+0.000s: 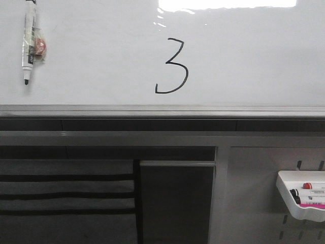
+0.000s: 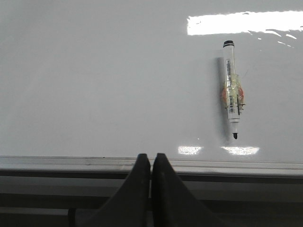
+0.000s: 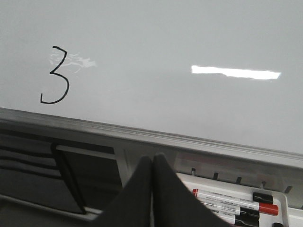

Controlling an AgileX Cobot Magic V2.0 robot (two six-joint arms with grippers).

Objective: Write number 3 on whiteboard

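- A black-tipped marker (image 1: 28, 41) hangs tip down at the far upper left, with a reddish lump taped to its barrel.
- A white tray (image 1: 300, 194) on a grey pegboard panel (image 1: 254, 203) at the lower right holds several markers (image 3: 236, 202), capped red and black.

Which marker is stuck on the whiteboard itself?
The uncapped black marker at the whiteboard's upper left, tip down; the others lie in the white tray.
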